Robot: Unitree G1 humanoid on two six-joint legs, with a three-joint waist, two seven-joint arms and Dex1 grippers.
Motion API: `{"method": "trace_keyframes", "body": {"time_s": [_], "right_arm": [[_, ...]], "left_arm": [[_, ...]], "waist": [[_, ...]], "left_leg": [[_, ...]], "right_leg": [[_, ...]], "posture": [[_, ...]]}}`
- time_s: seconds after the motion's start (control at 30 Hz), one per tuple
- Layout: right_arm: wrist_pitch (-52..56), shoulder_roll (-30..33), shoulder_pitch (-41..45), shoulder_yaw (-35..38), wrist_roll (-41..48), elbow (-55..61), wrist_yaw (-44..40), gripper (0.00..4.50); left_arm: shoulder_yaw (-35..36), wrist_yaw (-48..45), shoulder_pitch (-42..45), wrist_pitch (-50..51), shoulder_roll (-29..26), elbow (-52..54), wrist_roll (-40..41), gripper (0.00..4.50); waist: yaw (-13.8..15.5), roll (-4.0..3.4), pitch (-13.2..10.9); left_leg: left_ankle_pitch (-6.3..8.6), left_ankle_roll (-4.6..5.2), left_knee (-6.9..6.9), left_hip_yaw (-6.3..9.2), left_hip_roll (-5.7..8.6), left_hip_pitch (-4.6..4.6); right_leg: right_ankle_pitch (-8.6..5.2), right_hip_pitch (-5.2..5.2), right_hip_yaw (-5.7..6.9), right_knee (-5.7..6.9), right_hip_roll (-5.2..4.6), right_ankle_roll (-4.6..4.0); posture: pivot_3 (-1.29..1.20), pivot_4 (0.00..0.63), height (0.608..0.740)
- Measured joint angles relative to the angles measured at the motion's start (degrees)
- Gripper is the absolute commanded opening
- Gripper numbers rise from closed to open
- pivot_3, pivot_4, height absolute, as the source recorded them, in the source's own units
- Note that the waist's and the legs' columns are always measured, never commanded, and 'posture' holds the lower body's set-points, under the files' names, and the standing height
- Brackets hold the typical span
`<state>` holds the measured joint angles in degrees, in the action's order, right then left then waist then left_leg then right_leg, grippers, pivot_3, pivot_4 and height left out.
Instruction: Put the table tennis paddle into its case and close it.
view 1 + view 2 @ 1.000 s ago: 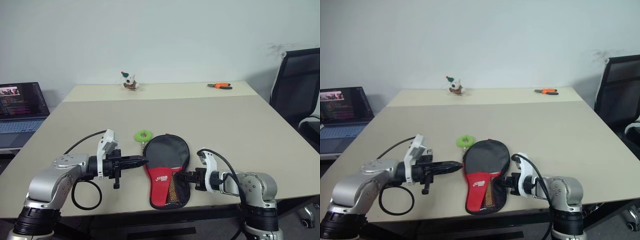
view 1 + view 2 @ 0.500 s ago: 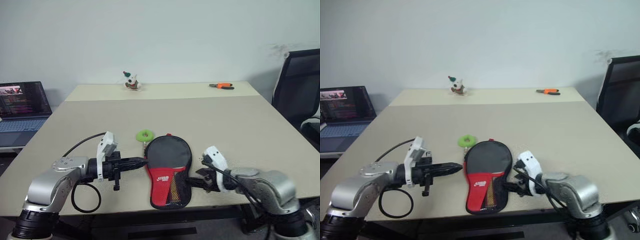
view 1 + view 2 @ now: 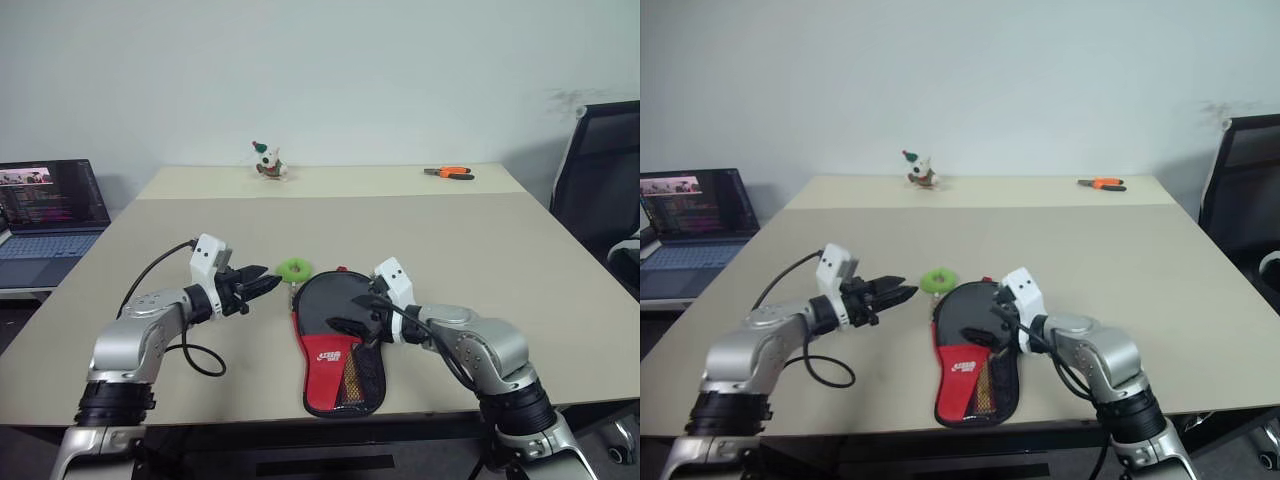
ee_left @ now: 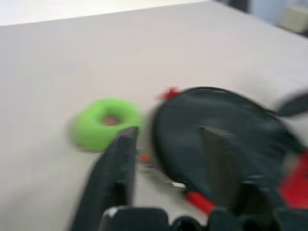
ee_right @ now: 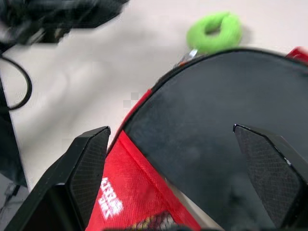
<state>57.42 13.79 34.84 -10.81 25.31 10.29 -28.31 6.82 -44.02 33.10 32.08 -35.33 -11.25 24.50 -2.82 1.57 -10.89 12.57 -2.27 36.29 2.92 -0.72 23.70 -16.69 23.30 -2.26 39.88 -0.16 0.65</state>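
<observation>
A: Where do we find the case (image 3: 338,338)?
B: Flat on the beige table (image 3: 450,250), near its front edge — round black end pointing away from us, red panel with the white logo and the mesh pocket nearest. We can't make out the paddle itself; if it lies inside the cover, the fabric hides it.

A: And our right gripper (image 3: 352,314)?
B: Over the black upper part of the case, fingers spread wide with nothing between them. From its wrist view both fingers (image 5: 82,168) stand far apart above the fabric.

A: The left gripper (image 3: 262,282)?
B: Just left of the case's round end, pointing toward it, beside the green ring (image 3: 293,268). Its fingers (image 4: 118,166) are parted — a clear gap, nothing gripped.

A: Anything else we see?
B: A small figurine (image 3: 266,160) and orange-handled pliers (image 3: 449,172) at the far edge, a laptop (image 3: 48,215) off to the left, a black chair (image 3: 605,190) to the right.
</observation>
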Motion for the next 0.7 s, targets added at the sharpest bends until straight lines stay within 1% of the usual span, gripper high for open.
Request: {"method": "trace_keyframes", "body": {"time_s": [0.1, 0.13, 0.2, 0.33, 0.4, 0.5, 0.6, 0.7], "right_arm": [[-0.76, -0.81, -0.10, -0.70, -0.65, 0.00, 0.17, 4.50], [-0.79, -0.85, -0.19, -0.79, -0.97, -0.01, 0.18, 4.50], [-0.84, -0.91, -0.34, -1.06, -1.43, 0.01, 0.20, 4.50], [-0.84, -1.33, -0.49, -1.55, -1.68, 0.01, 0.63, 4.50], [-0.84, -1.49, -0.54, -1.57, -1.73, 0.04, 0.93, 4.50], [-0.81, -1.66, -0.61, -1.56, -2.03, 0.05, 1.81, 4.50], [-0.73, -1.90, -0.67, -1.56, -2.11, 0.05, 2.85, 4.50], [-0.69, -1.87, -0.96, -1.54, -2.34, 0.06, 3.70, 4.50]], "left_arm": [[-1.10, 2.67, 4.84, -3.07, 2.05, -9.02, -3.74, 4.26], [-1.62, 3.09, 6.75, -4.14, 2.74, -12.43, -4.92, 4.47], [-2.47, 3.53, 10.29, -6.42, 3.84, -18.69, -6.98, 4.47], [-3.96, 4.23, 19.68, -11.45, 6.24, -34.46, -11.28, 4.47], [-4.46, 3.39, 22.58, -13.28, 7.09, -39.37, -12.70, 4.47], [-6.55, 1.13, 28.05, -15.82, 9.10, -49.62, -16.05, 4.47], [-7.55, 0.71, 31.10, -18.01, 10.67, -56.92, -18.94, 4.47], [-7.75, 0.89, 31.97, -19.52, 10.90, -60.74, -21.16, 4.47]], "waist": [[0.39, 0.00, 0.00], [0.51, 0.00, 0.00], [0.64, 0.00, 0.00], [0.85, 0.01, 0.00], [0.82, 0.01, 0.00], [0.87, 0.01, 0.00], [0.63, 0.01, 0.00], [0.35, 0.01, 0.00]], "left_leg": [[0.00, 0.00, 0.06, 0.02, 0.02, 0.08], [0.00, 0.00, 0.08, 0.03, 0.03, 0.09], [0.00, 0.00, 0.11, 0.02, 0.03, 0.09], [0.00, 0.00, 0.18, 0.01, 0.09, 0.13], [0.00, 0.01, 0.18, -0.03, 0.11, 0.13], [0.00, 0.01, 0.19, -0.02, 0.15, 0.17], [0.00, 0.01, 0.19, -0.05, 0.14, 0.16], [0.00, 0.01, 0.19, -0.04, 0.13, 0.16]], "right_leg": [[0.02, 0.03, 0.07, -0.01, -0.01, 0.02], [0.02, 0.03, 0.10, 0.01, -0.01, 0.02], [0.02, 0.02, 0.14, 0.04, 0.00, 0.02], [0.02, 0.02, 0.19, 0.06, 0.04, 0.02], [0.01, 0.03, 0.23, 0.05, 0.04, 0.03], [0.01, 0.04, 0.35, 0.03, 0.04, 0.03], [0.02, 0.05, 0.34, 0.03, 0.06, 0.03], [0.02, 0.08, 0.33, 0.06, 0.08, 0.02]], "posture": [[0.00, 0.150, 0.740], [0.00, 0.150, 0.740], [0.00, 0.150, 0.740], [0.00, 0.150, 0.740], [0.00, 0.150, 0.740], [0.00, 0.150, 0.740], [0.00, 0.150, 0.740], [0.00, 0.150, 0.740]]}}
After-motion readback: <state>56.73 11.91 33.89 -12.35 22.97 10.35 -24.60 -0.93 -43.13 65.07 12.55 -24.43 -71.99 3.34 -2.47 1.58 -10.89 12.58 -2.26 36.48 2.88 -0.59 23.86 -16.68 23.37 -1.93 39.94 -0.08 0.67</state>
